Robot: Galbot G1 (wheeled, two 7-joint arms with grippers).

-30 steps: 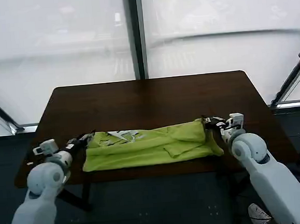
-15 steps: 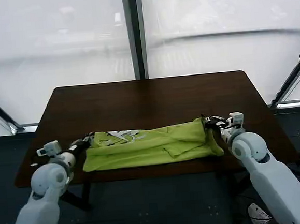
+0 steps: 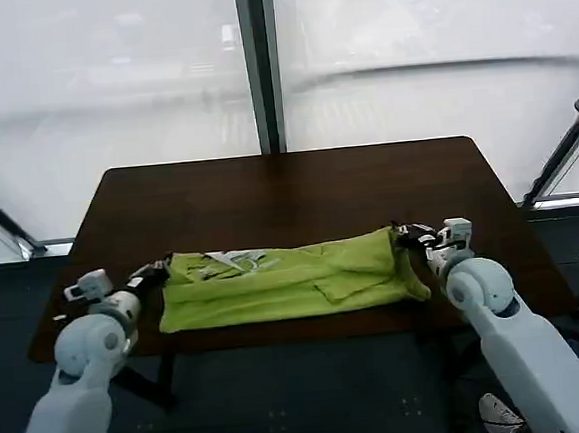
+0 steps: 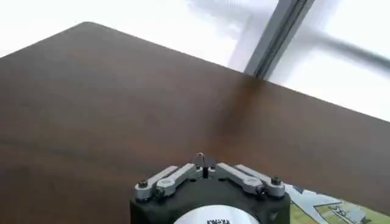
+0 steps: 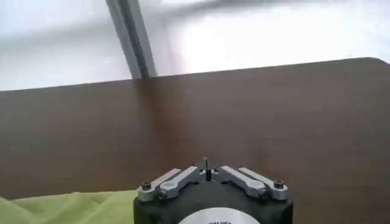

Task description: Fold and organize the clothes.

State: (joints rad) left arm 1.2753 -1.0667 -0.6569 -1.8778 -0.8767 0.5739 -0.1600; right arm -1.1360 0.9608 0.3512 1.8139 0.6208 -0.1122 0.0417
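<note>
Soft, rumpled lime T-shirt [image 3: 289, 280], oblong

Your 2 arms reach forward and low from the near side, white forearms angled inward. Your left gripper [image 3: 156, 272] sits at the left, fingers drawn together to a narrow tip. Your right gripper [image 3: 404, 236] sits at the right, fingers likewise pinched together. In both wrist views, the linkages fold to a single point.

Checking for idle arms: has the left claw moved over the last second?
Yes. The left claw slid outward toward the table's left edge, pulling the T-shirt's left end slightly with it.
</note>
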